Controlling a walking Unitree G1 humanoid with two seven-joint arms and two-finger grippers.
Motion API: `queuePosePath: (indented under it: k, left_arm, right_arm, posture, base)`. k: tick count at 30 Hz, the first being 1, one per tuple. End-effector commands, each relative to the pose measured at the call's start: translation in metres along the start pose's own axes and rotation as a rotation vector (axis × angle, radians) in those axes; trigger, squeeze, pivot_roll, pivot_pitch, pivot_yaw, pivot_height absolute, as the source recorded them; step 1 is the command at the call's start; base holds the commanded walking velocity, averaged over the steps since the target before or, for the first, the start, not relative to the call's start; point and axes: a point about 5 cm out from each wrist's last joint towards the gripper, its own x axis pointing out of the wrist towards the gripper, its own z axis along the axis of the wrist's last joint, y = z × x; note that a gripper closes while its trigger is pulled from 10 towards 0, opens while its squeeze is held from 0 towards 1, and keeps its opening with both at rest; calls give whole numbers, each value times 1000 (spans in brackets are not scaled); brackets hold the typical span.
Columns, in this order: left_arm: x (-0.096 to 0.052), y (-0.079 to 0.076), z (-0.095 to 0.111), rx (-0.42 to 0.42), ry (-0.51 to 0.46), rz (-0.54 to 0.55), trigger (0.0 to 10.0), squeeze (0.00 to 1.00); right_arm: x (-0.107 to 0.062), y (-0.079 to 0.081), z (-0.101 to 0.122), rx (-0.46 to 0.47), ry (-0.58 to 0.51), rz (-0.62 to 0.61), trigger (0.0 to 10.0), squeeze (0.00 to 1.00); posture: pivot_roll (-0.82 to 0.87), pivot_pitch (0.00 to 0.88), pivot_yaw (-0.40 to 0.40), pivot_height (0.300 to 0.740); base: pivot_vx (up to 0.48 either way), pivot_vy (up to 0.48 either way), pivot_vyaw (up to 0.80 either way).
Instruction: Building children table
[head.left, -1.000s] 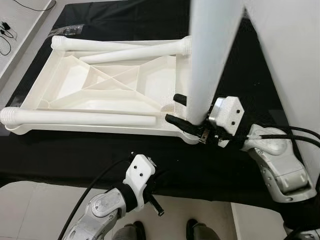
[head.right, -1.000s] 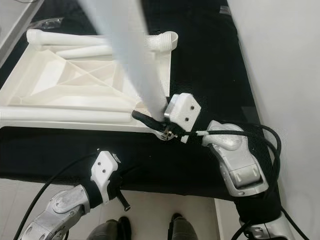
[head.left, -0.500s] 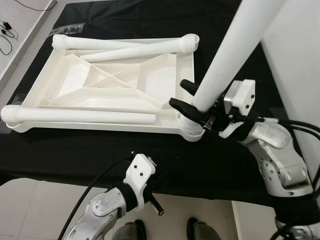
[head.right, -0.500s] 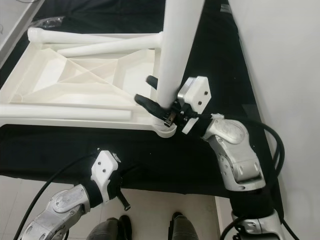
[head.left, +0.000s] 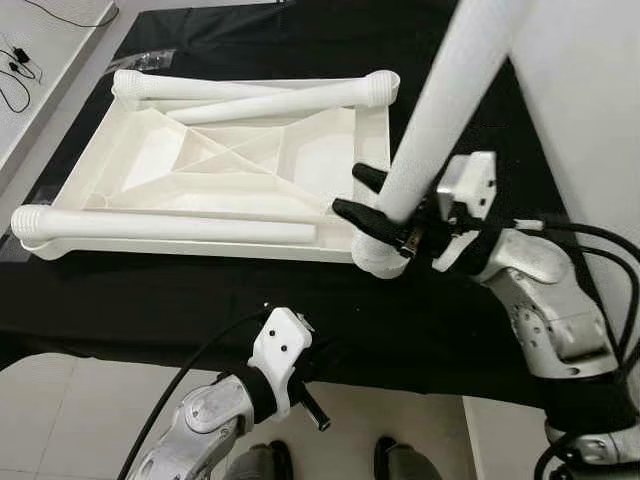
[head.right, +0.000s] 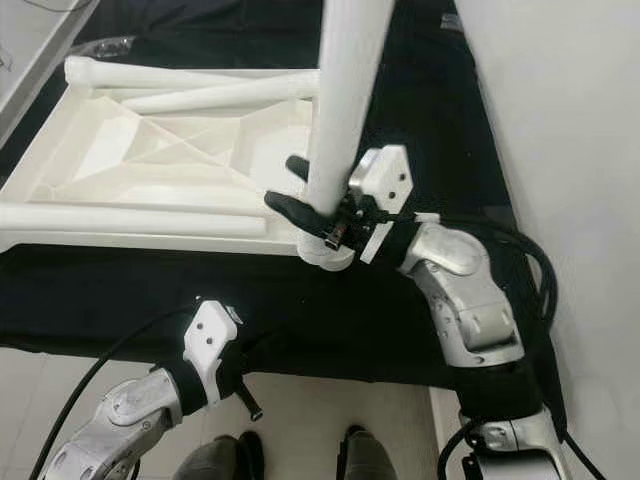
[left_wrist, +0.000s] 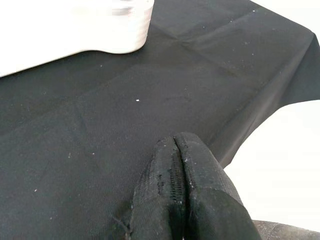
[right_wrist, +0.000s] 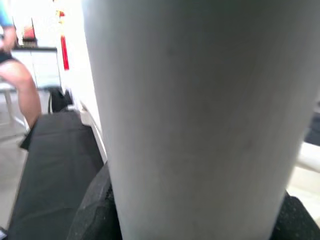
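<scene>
Leg (head.left: 440, 110) now steeper in right gripper (head.left: 372, 200), over tabletop (head.left: 130, 170) corner

Right gripper (head.left: 368, 196) reaches forward, fingers spread and clamped — left gripper (left_wrist: 176, 165) hangs low, fingers pressed together.

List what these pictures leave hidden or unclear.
- Table leg: its upper end is cut off by the head views' top edge.
- Corner socket: whether the leg is seated is hidden by the right tool.
- Right wrist view: the leg blocks almost everything behind it.
</scene>
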Motion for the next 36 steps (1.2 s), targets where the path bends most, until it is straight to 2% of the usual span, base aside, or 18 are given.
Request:
queuePosePath:
  k: [1, 9, 12, 14, 18, 22, 26, 30, 36]
  left_arm:
    - [-2, -4, -5, -14, 24, -5, 10000, 0]
    - [-3, -4, -5, -15, 22, -1, 10000, 0]
    - [-3, -4, -5, -17, 22, -2, 10000, 0]
    - [-2, -4, -5, -17, 22, -2, 10000, 0]
    - [-2, -4, -5, -17, 22, -2, 10000, 0]
    - [-2, -4, -6, -17, 21, 0, 10000, 0]
    - [-1, -4, -6, -18, 19, 1, 10000, 0]
    - [-1, -4, -6, -19, 18, 2, 10000, 0]
    - [-1, -4, -6, -19, 18, 4, 10000, 0]
  right_arm:
    - [-2, 1, -12, 1, 60, 20, 10000, 0]
    - [-10, -8, -16, 1, 116, 25, 10000, 0]
    - [-15, -9, -16, 16, 137, 71, 10000, 0]
    - [-17, -4, -16, 36, 154, 151, 10000, 0]
    - [-18, 1, -17, 58, 169, 209, 10000, 0]
    - [-18, 9, -18, 125, 185, 311, 10000, 0]
    - [-8, 13, -4, 238, 121, 403, 10000, 0]
    - [-1, 8, -3, 260, 118, 385, 10000, 0]
    - [8, 3, -27, 309, 232, 281, 10000, 0]
  posture:
    - [89, 273, 43, 740]
    - [88, 281, 43, 740]
    - [87, 281, 43, 740]
    - [86, 280, 42, 740]
    - [86, 280, 42, 740]
    - [84, 278, 36, 740]
    - [84, 276, 33, 740]
    - [82, 276, 29, 740]
    - [86, 274, 26, 740]
  base:
    - [0, 0, 0]
    - [0, 0, 0]
    - [0, 0, 0]
    - [0, 0, 0]
    - [0, 0, 0]
    - [0, 0, 0]
    - [0, 0, 0]
    - [0, 0, 0]
    - [0, 0, 0]
